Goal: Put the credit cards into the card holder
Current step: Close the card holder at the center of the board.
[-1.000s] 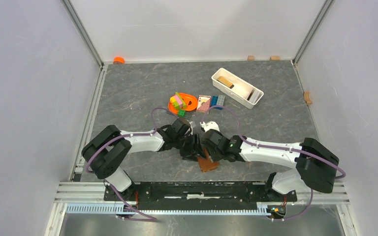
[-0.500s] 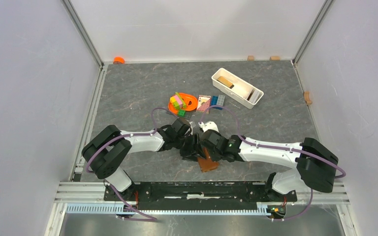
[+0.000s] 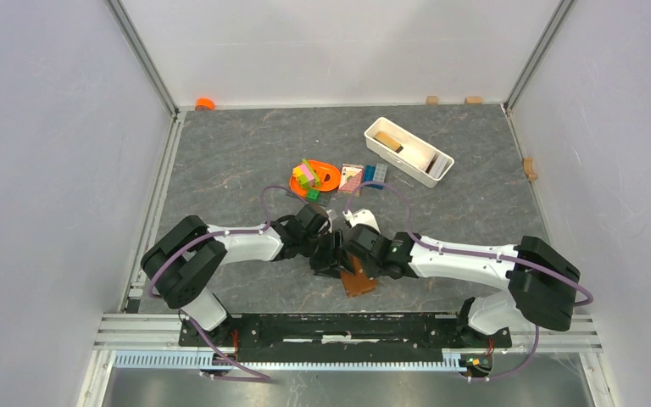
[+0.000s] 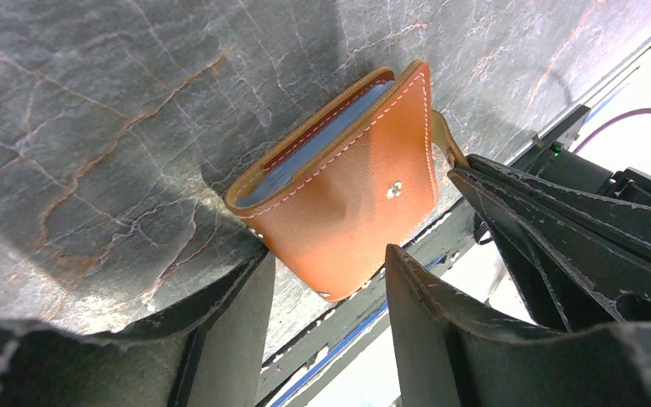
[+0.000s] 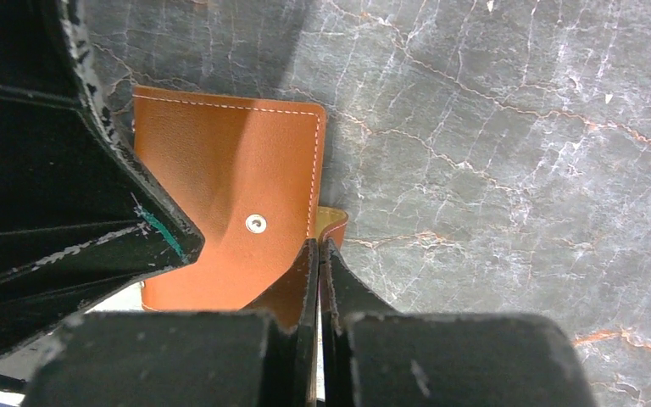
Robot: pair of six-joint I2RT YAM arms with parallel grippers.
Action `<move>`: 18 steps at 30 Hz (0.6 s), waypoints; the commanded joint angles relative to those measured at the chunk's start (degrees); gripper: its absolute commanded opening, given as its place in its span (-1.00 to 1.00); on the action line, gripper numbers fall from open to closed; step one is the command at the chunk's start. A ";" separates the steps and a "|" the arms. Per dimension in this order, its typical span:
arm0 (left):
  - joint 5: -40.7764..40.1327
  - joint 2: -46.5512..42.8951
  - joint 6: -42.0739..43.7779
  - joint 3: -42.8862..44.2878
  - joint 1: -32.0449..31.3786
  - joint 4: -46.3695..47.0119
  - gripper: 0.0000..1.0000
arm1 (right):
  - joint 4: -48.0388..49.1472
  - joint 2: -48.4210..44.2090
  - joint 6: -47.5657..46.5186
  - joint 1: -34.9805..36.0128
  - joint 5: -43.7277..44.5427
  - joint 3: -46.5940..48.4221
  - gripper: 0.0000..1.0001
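Note:
The card holder [image 4: 347,191] is a folded brown wallet with a snap button, lying on the grey table near the front edge. It also shows in the right wrist view [image 5: 220,203] and in the top view [image 3: 359,284]. A light blue credit card [image 4: 305,161] shows inside its open edge. No other cards are in view. My left gripper [image 4: 326,254] is open, with the wallet's near corner between its fingers. It also shows in the top view [image 3: 331,254]. My right gripper [image 5: 318,248] is shut on the wallet's small strap tab [image 5: 332,222], and also shows in the top view [image 3: 350,259].
A white tray [image 3: 437,174] stands at the back right. An orange plate [image 3: 329,174] with toy bricks, a pink-and-white block [image 3: 351,177] and blue bricks [image 3: 375,174] lie just behind the grippers. The metal front rail [image 3: 347,326] runs close to the wallet.
The right arm has eased slightly to the left. The wallet and the left gripper have kept their place.

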 commanded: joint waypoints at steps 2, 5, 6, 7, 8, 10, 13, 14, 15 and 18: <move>-4.03 1.72 1.53 -0.64 -0.04 -6.10 0.17 | 3.06 -1.21 -0.38 0.32 -2.08 0.01 -1.00; -4.51 2.05 1.79 -0.39 0.00 -6.69 0.17 | 6.03 -2.98 -1.09 0.32 -3.38 -0.94 -1.00; -4.68 2.14 1.95 -0.29 -0.04 -7.00 0.17 | 6.96 -3.47 -1.34 0.32 -3.85 -1.48 -1.00; -4.88 2.23 2.06 -0.22 -0.04 -7.20 0.17 | 7.84 -3.85 -1.36 0.23 -4.44 -1.86 -1.00; -4.91 2.31 2.14 -0.14 -0.04 -7.32 0.17 | 8.47 -3.90 -1.46 0.23 -4.98 -2.13 -1.00; -4.98 2.52 2.15 -0.11 -0.04 -7.42 0.16 | 9.08 -3.53 -1.41 0.23 -5.69 -2.38 -1.00; -5.07 2.67 2.15 -0.13 -0.04 -7.52 0.12 | 9.81 -3.00 -1.44 0.23 -6.24 -2.66 -1.00; -5.08 2.76 2.15 -0.06 -0.04 -7.54 0.12 | 10.16 -2.96 -1.47 0.17 -6.43 -2.69 -1.00; -5.04 2.69 2.15 -0.06 -0.04 -7.59 0.11 | 10.49 -2.95 -1.59 0.23 -6.61 -2.76 -1.00; -4.98 2.85 2.09 -0.05 -0.04 -7.60 0.10 | 11.20 -2.84 -1.74 0.14 -6.82 -3.00 -1.00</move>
